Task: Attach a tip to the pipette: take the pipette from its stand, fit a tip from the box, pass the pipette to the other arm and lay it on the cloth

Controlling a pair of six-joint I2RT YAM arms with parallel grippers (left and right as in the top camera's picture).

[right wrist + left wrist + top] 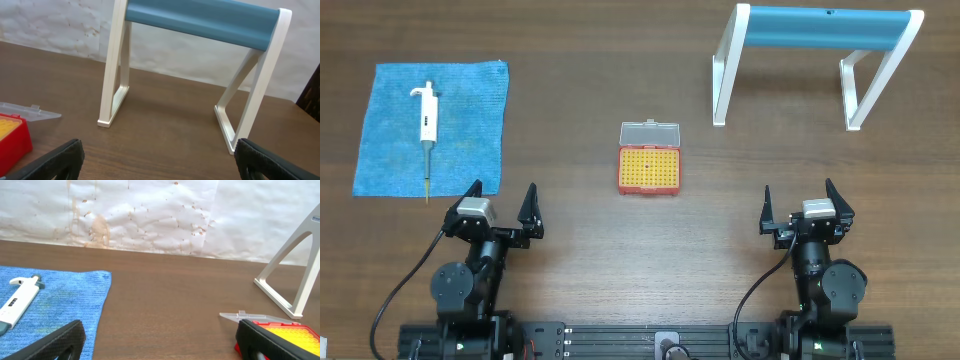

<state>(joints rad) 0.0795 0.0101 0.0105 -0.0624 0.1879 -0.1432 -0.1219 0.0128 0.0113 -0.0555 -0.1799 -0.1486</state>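
Pipette [426, 120] rests on the cloth [470, 100], upper left, so left end effector [503, 190] and right end effector [798, 190], both spread, should hold clear.

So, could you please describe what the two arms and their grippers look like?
The left arm and right arm are black with round joint housings and a black cable looping alongside each. The left gripper and right gripper each carry a pale grey wrist block and two black pointed fingers.

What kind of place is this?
Probably a science lab workbench, though I can't be sure. A pipette lies on a blue cloth, a box of tips sits open, and a pipette stand stands on the brown table.
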